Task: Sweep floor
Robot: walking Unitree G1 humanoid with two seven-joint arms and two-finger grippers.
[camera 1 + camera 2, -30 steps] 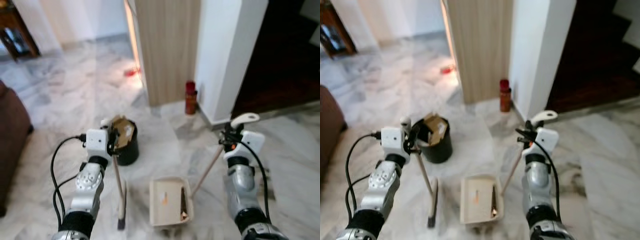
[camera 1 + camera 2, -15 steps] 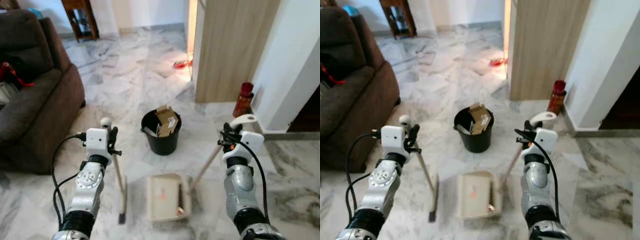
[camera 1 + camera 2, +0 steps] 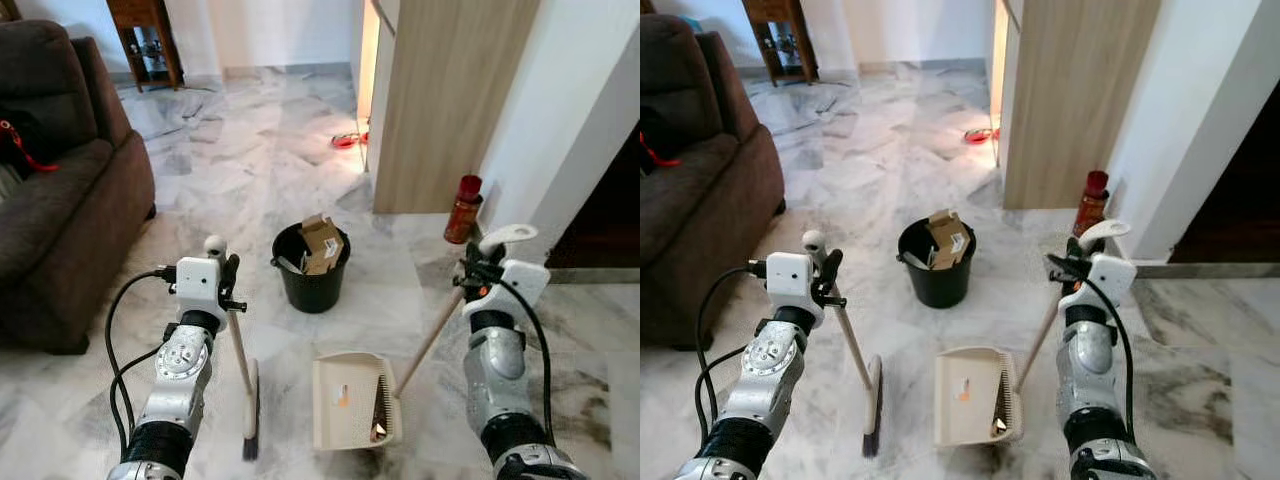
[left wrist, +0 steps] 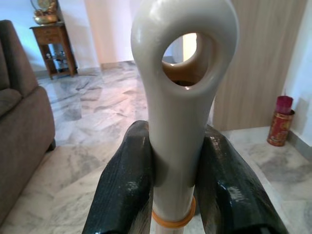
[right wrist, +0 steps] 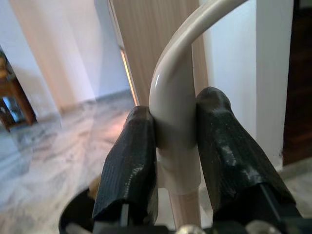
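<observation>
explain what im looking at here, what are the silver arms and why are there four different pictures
This is a humanoid robot sweeping a marble floor. Two pictures come from its head camera, looking down past its two silver arms. The other two come from small cameras on its wrists, looking along the black fingers.

The left end effector is shut on a broom whose brush end is down at the floor. The left wrist view shows the fingers clamped on the broom's looped handle top.

The right end effector is shut on the long handle of a beige dustpan, which sits on the floor with some debris in it.

Ahead stands a black bucket holding cardboard scraps. A brown sofa is to the left, a red canister by the wall.
</observation>
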